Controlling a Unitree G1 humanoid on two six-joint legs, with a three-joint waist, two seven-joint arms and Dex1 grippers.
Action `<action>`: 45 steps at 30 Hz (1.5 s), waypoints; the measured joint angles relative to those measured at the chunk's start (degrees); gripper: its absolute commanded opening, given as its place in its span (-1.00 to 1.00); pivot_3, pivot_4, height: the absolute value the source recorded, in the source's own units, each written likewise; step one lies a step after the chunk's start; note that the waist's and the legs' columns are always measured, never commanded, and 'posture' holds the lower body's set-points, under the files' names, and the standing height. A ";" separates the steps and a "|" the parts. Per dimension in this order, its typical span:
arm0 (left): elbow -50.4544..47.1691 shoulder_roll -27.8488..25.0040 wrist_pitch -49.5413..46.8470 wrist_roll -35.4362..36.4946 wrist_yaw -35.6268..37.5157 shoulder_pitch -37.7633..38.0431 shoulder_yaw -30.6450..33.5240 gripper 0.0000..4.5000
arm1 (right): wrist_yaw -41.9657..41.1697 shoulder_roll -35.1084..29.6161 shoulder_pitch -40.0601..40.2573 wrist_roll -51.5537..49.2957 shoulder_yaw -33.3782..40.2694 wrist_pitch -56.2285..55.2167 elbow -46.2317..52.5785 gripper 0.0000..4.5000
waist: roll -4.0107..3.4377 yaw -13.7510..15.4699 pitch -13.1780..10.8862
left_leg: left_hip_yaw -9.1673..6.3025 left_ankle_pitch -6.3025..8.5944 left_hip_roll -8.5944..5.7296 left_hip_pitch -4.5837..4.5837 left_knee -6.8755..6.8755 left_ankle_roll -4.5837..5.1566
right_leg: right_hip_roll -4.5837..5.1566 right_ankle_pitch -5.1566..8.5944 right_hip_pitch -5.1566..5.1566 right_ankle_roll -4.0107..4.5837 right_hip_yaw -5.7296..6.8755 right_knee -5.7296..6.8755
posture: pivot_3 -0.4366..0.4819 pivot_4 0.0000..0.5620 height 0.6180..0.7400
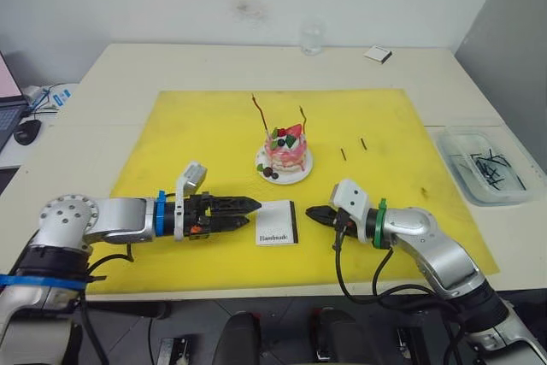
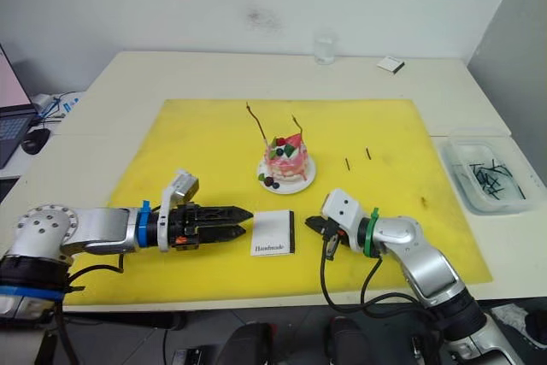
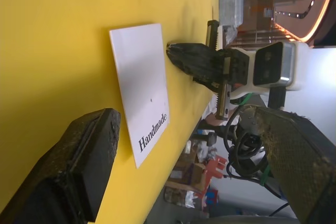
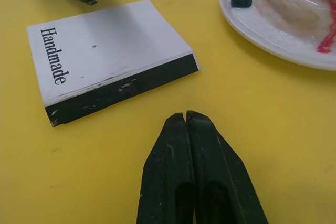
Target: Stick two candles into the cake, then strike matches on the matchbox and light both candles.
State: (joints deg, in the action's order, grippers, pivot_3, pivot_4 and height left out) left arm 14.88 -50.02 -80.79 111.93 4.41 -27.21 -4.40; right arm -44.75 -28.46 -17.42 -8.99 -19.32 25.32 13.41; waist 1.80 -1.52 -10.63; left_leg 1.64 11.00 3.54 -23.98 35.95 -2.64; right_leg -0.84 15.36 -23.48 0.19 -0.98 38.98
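Observation:
The pink cake sits on its small white plate in the middle of the yellow mat. Two thin, wavy red candles stand in its top; no flame shows. The white "Handmade" matchbox lies flat in front of the cake, its dark strip facing my right gripper. My left gripper is open, its tips just left of the box. On the other side, my right gripper is shut, its tip on the mat near the strip. Two short dark matches lie right of the cake.
A clear tray holding several dark sticks stands off the mat at the right. A small white box and a glass are at the table's far edge. A laptop and mouse sit on the left.

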 measured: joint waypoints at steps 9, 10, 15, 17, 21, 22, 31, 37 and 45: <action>2.05 3.34 -1.38 0.33 -3.29 -1.35 -0.80 1.00 | -0.45 1.47 0.05 0.61 -0.07 1.41 0.01 -0.97 | 0.03 0.01 0.02 | -0.10 0.00 0.00 0.09 0.00 -0.01 | 0.04 0.01 0.12 0.02 0.01 0.02 | -0.05 -0.47 1.00; 2.31 3.87 -1.26 0.36 -3.81 -1.57 -0.77 1.00 | -0.47 2.02 0.04 0.57 -0.12 1.89 0.00 -0.97 | 0.03 0.01 0.03 | -0.10 0.00 -0.01 0.10 0.02 -0.01 | 0.04 0.01 0.14 0.02 0.01 0.02 | -0.05 -0.47 1.00; 3.61 6.53 -1.29 0.38 -5.05 -2.38 -0.29 1.00 | -1.10 4.43 -1.12 0.60 -0.83 3.53 -1.13 -0.97 | 0.06 0.00 0.05 | -0.09 -0.01 -0.02 0.12 0.04 -0.01 | 0.04 -0.01 0.17 0.01 0.01 0.03 | -0.05 -0.47 1.00; 3.61 6.78 -1.35 0.38 -5.15 -2.38 -0.19 1.00 | -1.34 5.21 -1.74 0.64 -1.08 3.83 -2.00 -0.97 | 0.09 -0.01 0.07 | -0.10 -0.01 -0.01 0.13 0.04 -0.01 | 0.03 -0.01 0.17 0.01 0.01 0.03 | -0.05 -0.47 1.00; 3.43 7.44 -1.33 0.40 -5.60 -1.99 0.24 1.00 | -1.49 6.60 -3.24 0.68 -1.23 4.16 -3.50 -0.97 | 0.09 -0.04 0.07 | -0.12 -0.01 0.03 0.14 0.03 -0.01 | 0.04 -0.01 0.17 0.01 0.02 0.04 | -0.05 -0.47 1.00; 3.34 7.56 -1.27 0.51 -5.76 -1.74 0.39 1.00 | -1.51 7.10 -3.44 0.57 -1.23 4.57 -3.55 -0.97 | 0.10 -0.04 0.07 | -0.13 -0.01 0.03 0.15 0.03 -0.01 | 0.04 -0.01 0.17 0.02 0.02 0.05 | -0.05 -0.47 1.00; 1.36 8.60 -0.91 0.60 -6.49 -0.21 1.53 1.00 | -4.70 3.36 -3.54 -1.71 -0.48 7.67 -1.42 -0.97 | 0.13 0.07 0.10 | -0.09 0.00 -0.04 0.10 0.02 -0.02 | 0.04 0.00 0.17 0.01 0.00 -0.01 | -0.05 -0.47 1.00; 1.37 8.63 -0.97 0.62 -7.36 -0.03 2.20 1.00 | -7.69 3.26 -5.08 -3.54 -1.66 9.66 -1.94 -0.97 | 0.16 -0.01 0.11 | -0.10 0.00 -0.02 0.13 0.02 -0.02 | 0.04 0.00 0.17 0.01 0.00 -0.01 | -0.05 -0.47 1.00; 1.36 8.71 -1.13 0.64 -7.57 0.18 2.52 1.00 | -7.97 5.83 -7.03 -2.96 -2.85 7.60 -5.86 -0.97 | 0.16 -0.02 0.12 | -0.11 0.00 0.00 0.14 0.02 -0.02 | 0.03 -0.01 0.17 0.02 0.00 0.02 | -0.05 -0.47 1.00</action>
State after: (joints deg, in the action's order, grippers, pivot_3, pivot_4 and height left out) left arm 16.24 -41.31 -81.92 112.57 -3.16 -27.02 -1.88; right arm -52.72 -22.63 -24.45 -11.94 -22.17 32.92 7.56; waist 1.96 -1.53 -10.52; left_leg 1.53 11.00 3.54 -23.84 35.97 -2.66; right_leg -0.81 15.35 -23.31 0.22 -0.98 39.00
